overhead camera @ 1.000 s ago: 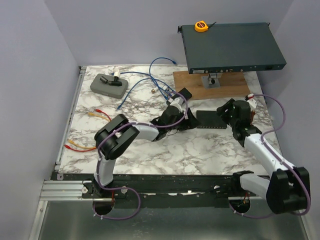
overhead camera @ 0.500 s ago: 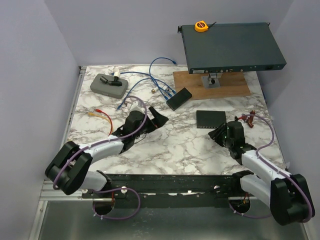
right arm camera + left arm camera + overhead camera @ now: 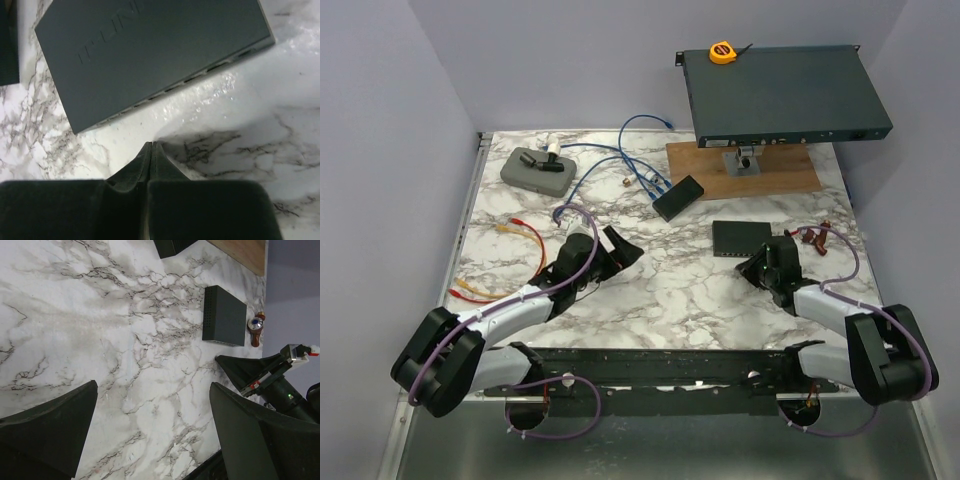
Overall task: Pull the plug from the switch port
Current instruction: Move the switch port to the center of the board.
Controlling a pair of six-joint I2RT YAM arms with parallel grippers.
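The switch (image 3: 740, 238) is a small flat dark box right of the table's middle; it also shows in the left wrist view (image 3: 223, 315) and the right wrist view (image 3: 150, 50). Its port row faces my right gripper, and I see no plug in the ports that show. Blue cables lie at the back, some ends plugged into a second black box (image 3: 678, 197). My right gripper (image 3: 752, 268) (image 3: 151, 145) is shut on nothing, just short of the switch. My left gripper (image 3: 620, 245) (image 3: 152, 387) hangs open over bare marble left of the middle.
A large rack unit (image 3: 780, 95) stands on a wooden board (image 3: 745, 170) at the back right, with a yellow tape measure (image 3: 722, 52) on top. A grey case (image 3: 536, 167) sits back left. Red and yellow leads (image 3: 510, 232) lie at the left, and a small brown tool (image 3: 820, 235) right of the switch.
The left gripper has moved left, and the right one toward the near edge. The left gripper left the black box and opened wider. The right gripper closed and now sits before the switch.
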